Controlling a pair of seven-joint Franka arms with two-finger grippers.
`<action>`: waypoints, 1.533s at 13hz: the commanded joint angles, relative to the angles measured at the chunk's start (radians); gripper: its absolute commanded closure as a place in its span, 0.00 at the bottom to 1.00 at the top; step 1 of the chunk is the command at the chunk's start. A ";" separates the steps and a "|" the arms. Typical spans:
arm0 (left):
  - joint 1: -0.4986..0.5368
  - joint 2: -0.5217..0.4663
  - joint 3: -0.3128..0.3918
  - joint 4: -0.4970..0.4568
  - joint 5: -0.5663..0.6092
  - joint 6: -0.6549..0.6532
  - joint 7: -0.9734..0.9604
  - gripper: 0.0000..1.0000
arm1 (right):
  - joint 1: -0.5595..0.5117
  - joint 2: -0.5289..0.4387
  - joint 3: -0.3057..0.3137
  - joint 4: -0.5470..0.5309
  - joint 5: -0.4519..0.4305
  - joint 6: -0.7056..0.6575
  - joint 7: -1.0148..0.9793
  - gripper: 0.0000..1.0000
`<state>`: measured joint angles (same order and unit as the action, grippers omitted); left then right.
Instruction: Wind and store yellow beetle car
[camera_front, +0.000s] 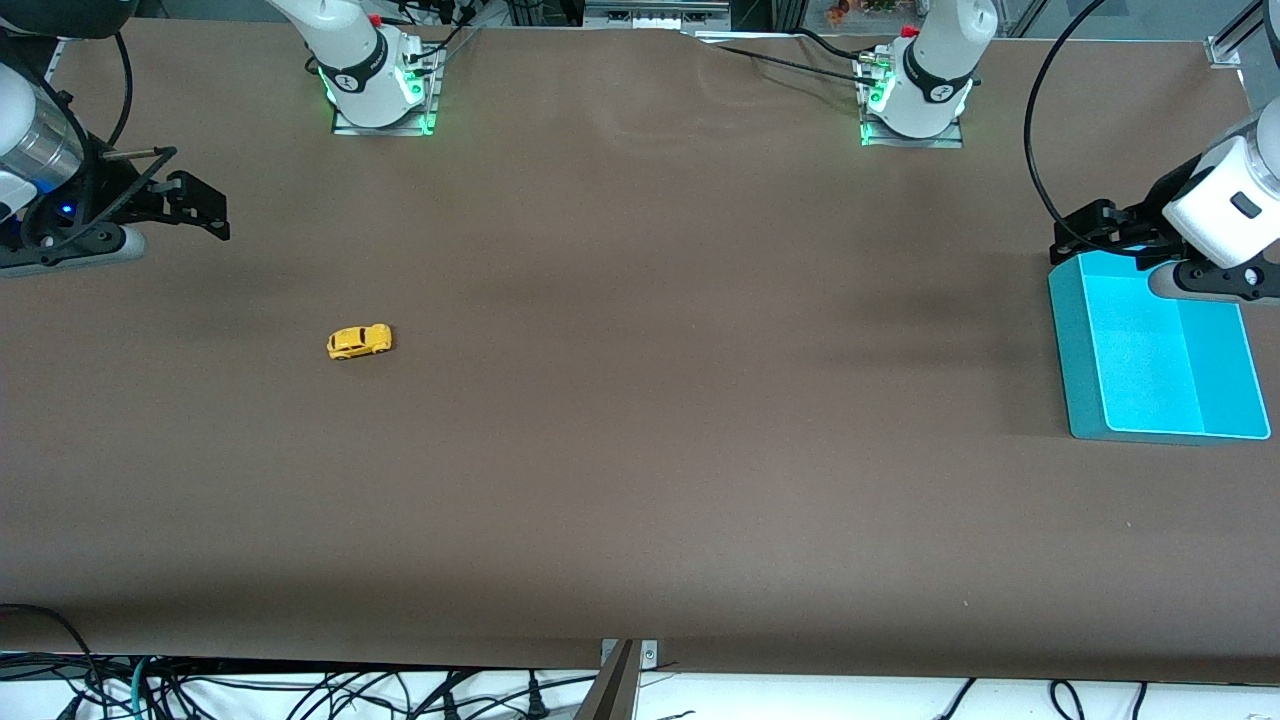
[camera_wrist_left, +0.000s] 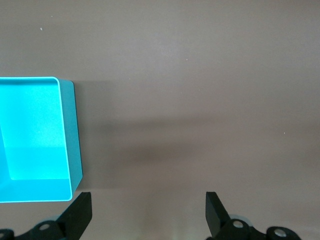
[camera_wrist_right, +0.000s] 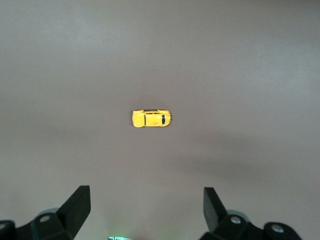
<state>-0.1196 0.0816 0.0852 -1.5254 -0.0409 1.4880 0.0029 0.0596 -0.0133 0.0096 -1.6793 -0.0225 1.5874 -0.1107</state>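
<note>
Two grippers we see partly cut off. Right gripper (camera_front: 205, 215) over desk edge at right arm's end, fingers spread wide, holding nothing. Left gripper (camera_front: 1085, 232) — likewise wide, nothing held — over corner of teal bin (camera_front: 1085, 385). Yellow beetle car (camera_front: 359, 341) alone on brown desk (camera_front: 640, 400), toward right arm's end.

The yellow beetle car (camera_front: 359, 341) (camera_wrist_right: 151, 119) is seen as a tiny bright yellow toy with a rounded body, dark windows and small black wheels. It is set upright on its wheels on the bare brown surface (camera_front: 640, 400), toward the right arm's end, with its length laid roughly along the surface's long direction and one side turned toward the front camera. It is touched by nothing, and in the right wrist view it is shown from above, with a dark window patch visible on its roof line.
</note>
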 joint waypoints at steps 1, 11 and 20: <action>0.003 0.013 -0.002 0.025 0.006 -0.008 -0.001 0.00 | 0.003 -0.005 0.000 0.021 0.007 -0.043 -0.003 0.00; 0.003 0.014 -0.002 0.025 0.006 -0.008 -0.001 0.00 | 0.002 -0.002 -0.004 0.026 0.009 -0.044 -0.012 0.00; 0.003 0.014 -0.002 0.025 0.006 -0.008 -0.001 0.00 | 0.002 -0.005 -0.005 0.027 0.003 -0.041 -0.012 0.00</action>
<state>-0.1196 0.0855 0.0852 -1.5254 -0.0409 1.4880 0.0029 0.0593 -0.0157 0.0080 -1.6727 -0.0190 1.5655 -0.1112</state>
